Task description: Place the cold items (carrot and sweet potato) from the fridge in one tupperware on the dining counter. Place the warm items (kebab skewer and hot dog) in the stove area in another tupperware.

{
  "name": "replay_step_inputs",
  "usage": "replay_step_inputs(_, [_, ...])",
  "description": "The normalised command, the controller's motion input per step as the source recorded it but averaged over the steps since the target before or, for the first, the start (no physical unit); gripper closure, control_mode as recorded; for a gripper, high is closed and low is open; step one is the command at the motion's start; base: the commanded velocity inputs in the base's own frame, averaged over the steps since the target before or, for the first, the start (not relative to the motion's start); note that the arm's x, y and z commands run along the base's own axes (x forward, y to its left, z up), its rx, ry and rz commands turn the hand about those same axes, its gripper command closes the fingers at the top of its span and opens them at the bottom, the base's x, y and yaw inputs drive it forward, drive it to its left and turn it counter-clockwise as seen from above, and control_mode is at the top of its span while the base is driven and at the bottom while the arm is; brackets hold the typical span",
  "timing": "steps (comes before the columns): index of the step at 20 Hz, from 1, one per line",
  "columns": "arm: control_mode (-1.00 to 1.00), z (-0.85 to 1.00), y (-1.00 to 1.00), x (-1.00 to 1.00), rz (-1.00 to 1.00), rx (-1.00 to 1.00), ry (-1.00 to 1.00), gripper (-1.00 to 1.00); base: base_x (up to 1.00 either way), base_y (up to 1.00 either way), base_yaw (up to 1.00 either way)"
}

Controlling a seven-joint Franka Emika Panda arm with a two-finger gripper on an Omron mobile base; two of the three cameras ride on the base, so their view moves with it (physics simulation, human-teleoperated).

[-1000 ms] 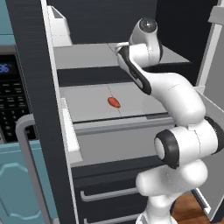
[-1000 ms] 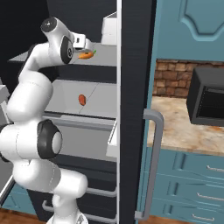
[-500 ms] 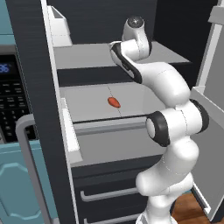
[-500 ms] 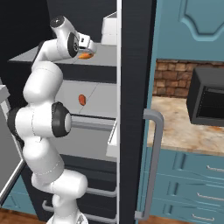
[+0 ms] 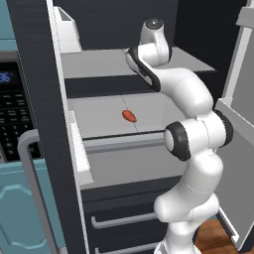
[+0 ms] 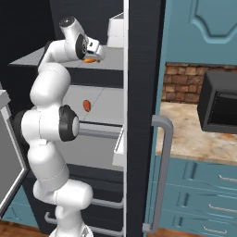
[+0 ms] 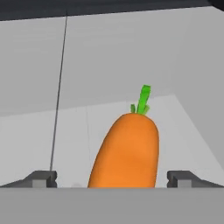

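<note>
Orange carrot (image 7: 127, 151) lying on the upper shelf (image 5: 99, 62) of the fridge (image 5: 37, 99), green tip pointing away toward the fridge's back wall. Gripper (image 7: 113, 179) spread wide, one fingertip either side of the carrot's near end, nothing clamped yet. Sweet potato (image 5: 129, 116) one shelf lower in the fridge, untouched. Judged step: first cold item, approach finished, grasp about to begin. Next move, by that judgement: ease a little further into the fridge so more of the root sits between the fingertips, then close squarely and lift clear of the shelf.
</note>
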Motion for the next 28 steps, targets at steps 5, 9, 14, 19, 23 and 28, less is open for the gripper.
replay_step_inputs(5, [-1.00, -0.10, 0.00, 0.00, 0.00, 0.01, 0.00, 1.00, 0.00, 0.00, 0.00])
replay_step_inputs(9, [-1.00, -0.01, 0.00, -0.02, 0.00, 0.00, -0.03, 1.00, 0.00, 0.00, 0.00])
replay_step_inputs(14, [-1.00, 0.00, 0.04, -0.38, 0.14, 0.00, -0.33, 1.00, 0.00, 0.00, 0.00])
replay_step_inputs(19, [-1.00, 0.02, -0.11, -0.61, 0.16, 0.00, -0.30, 1.00, 0.00, 0.00, 0.00])
replay_step_inputs(23, [-1.00, 0.25, -0.08, -1.00, 0.05, 0.00, -0.12, 1.00, 0.00, 0.00, 0.00])
replay_step_inputs(28, [-1.00, 0.20, 0.00, -1.00, 0.00, 0.00, 0.00, 1.00, 0.00, 0.00, 0.00])
